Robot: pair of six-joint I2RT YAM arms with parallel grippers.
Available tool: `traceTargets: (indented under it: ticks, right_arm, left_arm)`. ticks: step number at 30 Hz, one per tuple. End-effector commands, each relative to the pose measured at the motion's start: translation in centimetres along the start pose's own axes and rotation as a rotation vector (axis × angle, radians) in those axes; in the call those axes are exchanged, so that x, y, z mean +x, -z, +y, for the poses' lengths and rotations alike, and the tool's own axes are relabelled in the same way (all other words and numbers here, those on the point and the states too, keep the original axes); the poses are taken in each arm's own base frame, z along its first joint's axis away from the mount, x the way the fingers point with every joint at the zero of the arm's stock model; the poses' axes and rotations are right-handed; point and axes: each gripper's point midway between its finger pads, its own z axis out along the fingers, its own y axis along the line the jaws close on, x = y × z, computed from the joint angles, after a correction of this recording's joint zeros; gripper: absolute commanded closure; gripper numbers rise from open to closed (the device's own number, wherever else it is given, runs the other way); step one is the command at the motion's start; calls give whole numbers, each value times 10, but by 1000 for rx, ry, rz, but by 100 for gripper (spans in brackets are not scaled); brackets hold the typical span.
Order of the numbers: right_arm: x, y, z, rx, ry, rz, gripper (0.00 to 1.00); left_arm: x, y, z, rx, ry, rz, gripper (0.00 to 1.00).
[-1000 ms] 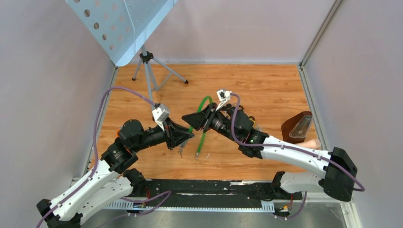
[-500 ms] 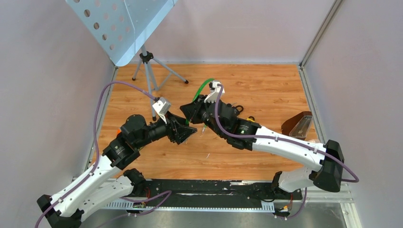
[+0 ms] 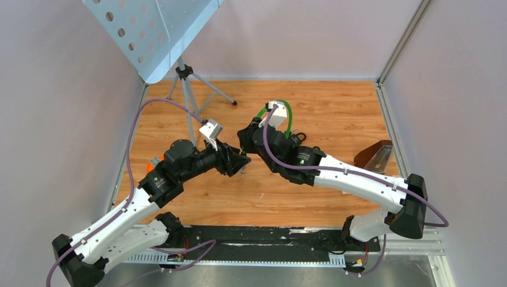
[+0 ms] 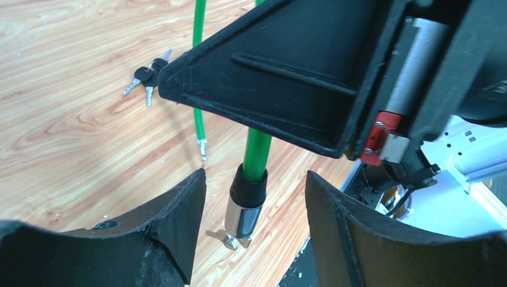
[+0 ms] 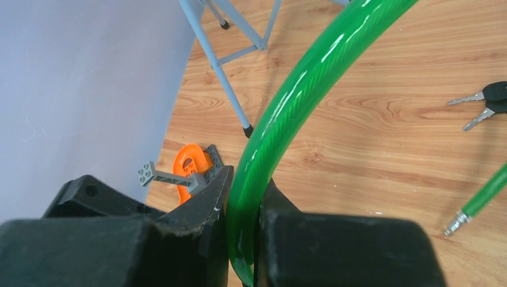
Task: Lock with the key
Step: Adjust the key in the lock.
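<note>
left gripper (image 4: 254,182): spread wide, nothing gripped, lock end (image 4: 245,203) seen between the fingers
right gripper (image 5: 245,194): clamped on green cable (image 5: 299,89)
keys (image 4: 147,75): spotted upper left

The cable (image 5: 287,101) is glossy green with a black-and-silver end; the keys (image 4: 145,74) are silver with black heads. The counter (image 3: 335,107) shows warm wood grain. The stand (image 3: 173,24) is pale blue, perforated.

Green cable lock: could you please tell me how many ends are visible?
2: the barrel end inside the open left gripper; the pin tip beyond it, near the keys.
</note>
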Motion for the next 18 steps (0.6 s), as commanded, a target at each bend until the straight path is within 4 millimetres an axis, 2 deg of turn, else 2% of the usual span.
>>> traceTargets:
  ticks: [1, 4, 6, 14, 16, 17, 18]
  right_arm:
    - [-30, 6, 19, -18, -54, -77, 100]
    - [-30, 7, 19, -18, -62, -76, 100]
    - [-30, 7, 19, -17, -67, -75, 100]
    - [-29, 5, 17, 5, -85, -77, 100]
    - [-28, 5, 16, 9, -90, -75, 100]
    - [-28, 5, 15, 12, -93, -74, 100]
    - [-27, 5, 15, 13, -96, -73, 100]
  left_arm:
    - [-12, -8, 1, -11, 29, -58, 30]
    - [-13, -12, 0, -4, 58, -66, 29]
    - [-14, -16, -2, 9, 72, -76, 33]
    - [-2, -29, 2, 9, 115, -37, 49]
    - [-4, -29, 4, -4, 116, -48, 59]
    - [-4, -30, 5, -6, 113, -50, 70]
    - [-6, -30, 5, -8, 111, -57, 76]
